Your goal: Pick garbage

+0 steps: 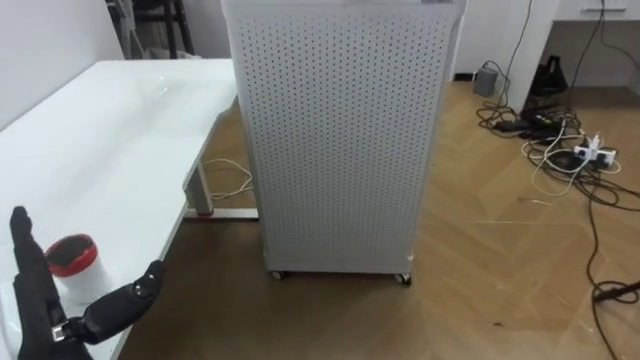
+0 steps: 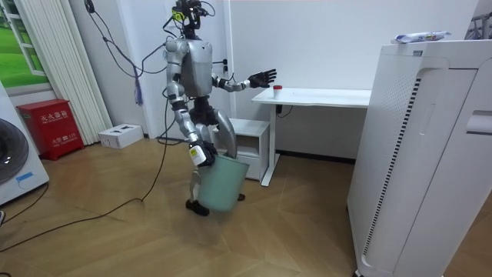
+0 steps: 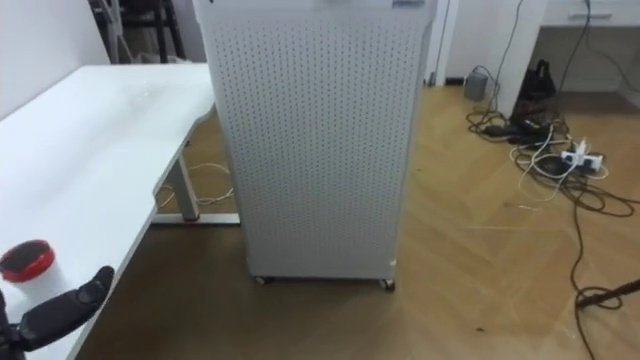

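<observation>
Left hand [image 1: 42,312] is hovering spread open, holding nothing, framing the red-lidded white cup [image 1: 72,265] sitting near the counter [image 1: 110,150] edge, probably lining up a grasp. Right hand [image 2: 201,154] is gripping the rim of the teal bin [image 2: 223,185], likely keeping it ready for the drop.

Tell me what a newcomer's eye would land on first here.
The tall white perforated cabinet on casters, standing on the wood floor beside the white table, stands out most. Next, the left hand, open, hovers over the table's near corner beside a small red-lidded cup. In the room view, the right hand is at the rim of a green bin by the robot's legs.
</observation>
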